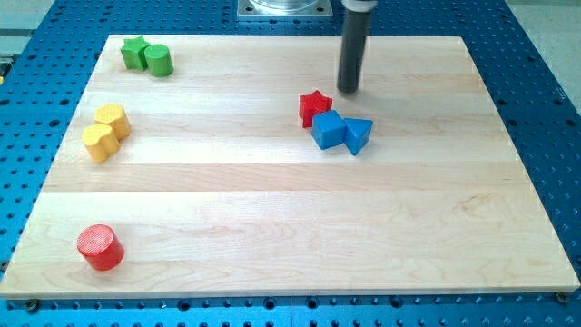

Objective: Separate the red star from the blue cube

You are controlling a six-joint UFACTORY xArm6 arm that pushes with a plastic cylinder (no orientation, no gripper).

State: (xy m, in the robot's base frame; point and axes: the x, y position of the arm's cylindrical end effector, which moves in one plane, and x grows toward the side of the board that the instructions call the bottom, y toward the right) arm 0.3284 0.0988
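Note:
The red star (314,106) lies right of the board's middle, toward the view's top, touching the blue cube (328,130) just below and to its right. A blue triangular block (358,135) sits against the cube's right side. My tip (349,91) stands on the board a short way to the upper right of the red star, apart from it and above the blue blocks.
A green star (135,53) and green cylinder (159,60) sit at the top left. Two yellow blocks (113,120) (98,142) lie at the left edge. A red cylinder (100,247) stands at the bottom left. The wooden board (290,218) rests on a blue perforated table.

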